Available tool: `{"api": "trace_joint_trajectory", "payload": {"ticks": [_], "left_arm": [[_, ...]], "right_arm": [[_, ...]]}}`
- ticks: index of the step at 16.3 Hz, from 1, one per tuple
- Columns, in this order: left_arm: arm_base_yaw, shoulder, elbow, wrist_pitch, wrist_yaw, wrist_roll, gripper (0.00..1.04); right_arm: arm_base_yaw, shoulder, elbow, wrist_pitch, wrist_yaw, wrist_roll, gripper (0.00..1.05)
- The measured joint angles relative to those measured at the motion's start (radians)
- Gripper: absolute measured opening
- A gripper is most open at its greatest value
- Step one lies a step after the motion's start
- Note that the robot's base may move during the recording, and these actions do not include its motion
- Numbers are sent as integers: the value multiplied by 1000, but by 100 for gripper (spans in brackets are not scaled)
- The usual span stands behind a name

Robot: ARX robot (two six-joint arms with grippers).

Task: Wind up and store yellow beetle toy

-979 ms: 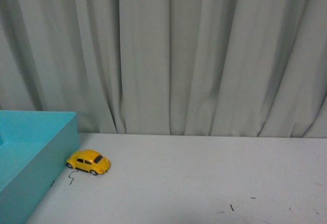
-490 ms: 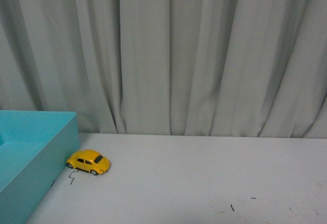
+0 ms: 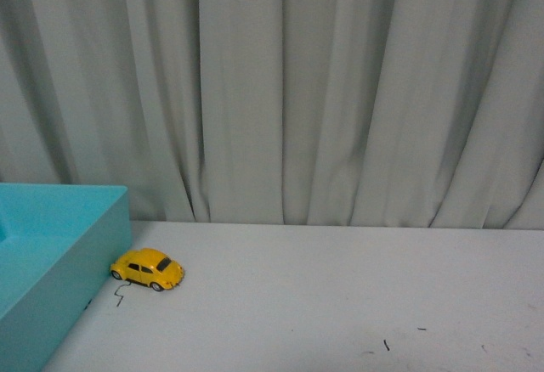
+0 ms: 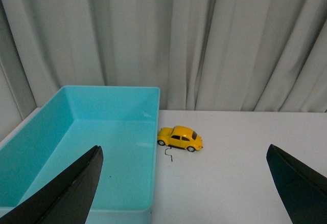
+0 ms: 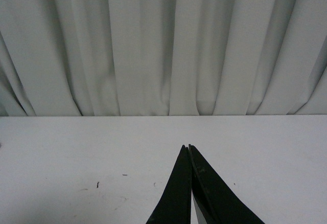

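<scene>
The left end effector [image 4: 183,148] stands wide open, its two dark fingers [image 4: 71,193] at opposite edges of the left wrist view with nothing between them. The right end effector [image 5: 188,150] has its two fingers pressed together to a single point above the bare table [image 5: 76,147], and grips nothing.

The yellow beetle toy [image 3: 147,269] is a small bright yellow car with a rounded, humped body, dark side windows and small dark wheels with pale hubs. It sits upright on all its wheels on the white table [image 3: 340,304]. It is on the robot's left, with one end right up against the outer wall of the turquoise bin [image 3: 68,279] near the bin's far corner. In the left wrist view the toy [image 4: 180,138] appears to touch that wall [image 4: 156,132], outside the bin, and well apart from both fingers. A thin dark squiggle [image 4: 169,154] marks the table just beside the car on the near side.

In count there is one beetle toy, one bin, and two end effectors of two fingers each. A grey pleated curtain [image 3: 280,92] hangs behind the table.
</scene>
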Motion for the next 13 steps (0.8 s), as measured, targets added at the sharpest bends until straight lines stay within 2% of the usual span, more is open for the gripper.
{"api": "trace_joint_trajectory", "payload": {"ticks": [1,2,6,8,10,11,13], "left_arm": [[0,0,0,0,0,0,98],[0,0,0,0,0,0,98],[0,0,0,0,1,0,98],[0,0,0,0,0,0,98],[0,0,0,0,0,0,98],[0,0,0,0,0,0,98],[0,0,0,0,0,0,98]], "right_arm": [[0,-24,0,-39,0,0,2],[-1,-117,0,-174,0,0,2],[-4,-174,0,-186,3,0,2],[-4,-175,0,-185,3,0,17],[-4,-174,0,-185,3,0,49],[-4,-174,0,-185,3,0,58],[-4,-174,0,-185,3,0,68]]}}
